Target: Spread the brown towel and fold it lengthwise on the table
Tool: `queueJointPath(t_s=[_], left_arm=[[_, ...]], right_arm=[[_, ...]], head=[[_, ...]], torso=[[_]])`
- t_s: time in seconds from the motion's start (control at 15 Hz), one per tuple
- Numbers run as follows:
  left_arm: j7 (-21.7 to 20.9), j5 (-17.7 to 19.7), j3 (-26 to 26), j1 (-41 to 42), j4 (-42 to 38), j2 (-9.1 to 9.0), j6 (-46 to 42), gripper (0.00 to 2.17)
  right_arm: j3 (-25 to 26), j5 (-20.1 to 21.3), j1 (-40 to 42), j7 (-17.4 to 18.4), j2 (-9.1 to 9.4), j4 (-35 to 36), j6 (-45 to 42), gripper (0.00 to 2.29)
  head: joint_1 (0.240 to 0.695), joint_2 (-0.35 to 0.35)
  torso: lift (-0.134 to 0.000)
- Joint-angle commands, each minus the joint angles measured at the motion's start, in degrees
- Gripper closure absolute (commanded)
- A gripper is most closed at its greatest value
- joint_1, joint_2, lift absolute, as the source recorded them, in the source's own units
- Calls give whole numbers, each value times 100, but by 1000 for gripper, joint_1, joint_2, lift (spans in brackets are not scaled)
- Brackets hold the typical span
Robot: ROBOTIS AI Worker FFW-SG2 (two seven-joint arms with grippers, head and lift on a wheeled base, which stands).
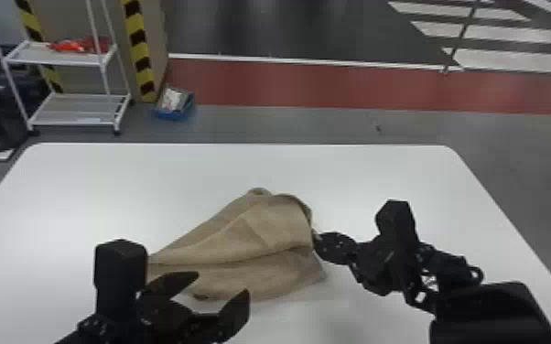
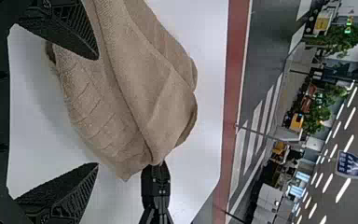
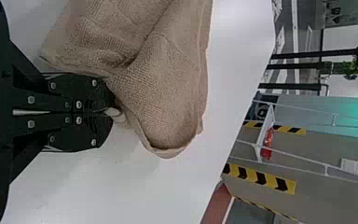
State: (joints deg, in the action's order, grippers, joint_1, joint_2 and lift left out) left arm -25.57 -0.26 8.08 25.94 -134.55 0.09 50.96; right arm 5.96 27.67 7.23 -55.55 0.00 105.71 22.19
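Past the table's far edge: a blue box (image 1: 174,114) sits on the floor, near a post with yellow and black stripes (image 1: 139,50). A long red strip (image 1: 334,87) runs across the floor behind.
Past the far left corner: a white rack (image 1: 52,56) stands with a red thing (image 1: 75,45) on its top shelf.
Table: white (image 1: 128,178), with rounded far corners.
Brown towel: it lies bunched up (image 1: 251,233) around the middle of the table, well apart from the far edge and both side edges.
Right gripper: it comes from the right side (image 1: 316,239), its jaws pressed together, pinching a little bit at the towel's right side.
Left gripper: its jaws are spread wide (image 1: 223,282) at the towel's near left part. One finger (image 2: 70,35) covers some towel; the other has white table behind it. I cannot tell if they touch the cloth.
Hard to see: the left arm hides the towel's left end. A small pale bit (image 3: 113,112) pokes out at the right fingertips; it may be a tag or the hem. The table's near edge is cut off.
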Motion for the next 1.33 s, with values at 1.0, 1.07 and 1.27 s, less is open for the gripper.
queueJointPath(t_s=[1.0, 1.07, 1.27], left_arm=[[-97, -369, 493, -696, 1318, -24, -652, 1970], [-106, -396, 449, -696, 1291, -24, -635, 2067], [-123, -387, 352, -608, 1054, -24, -512, 2142]], right_arm=[[-587, -52, 798, 36, 5, 1681, 572, 1480], [-587, -104, 798, 62, 5, 1725, 607, 1480], [-631, -148, 763, 150, 5, 1848, 853, 1480]], head=[[695, -138], [695, -133], [695, -120]], torso=[[-124], [-124], [-124]])
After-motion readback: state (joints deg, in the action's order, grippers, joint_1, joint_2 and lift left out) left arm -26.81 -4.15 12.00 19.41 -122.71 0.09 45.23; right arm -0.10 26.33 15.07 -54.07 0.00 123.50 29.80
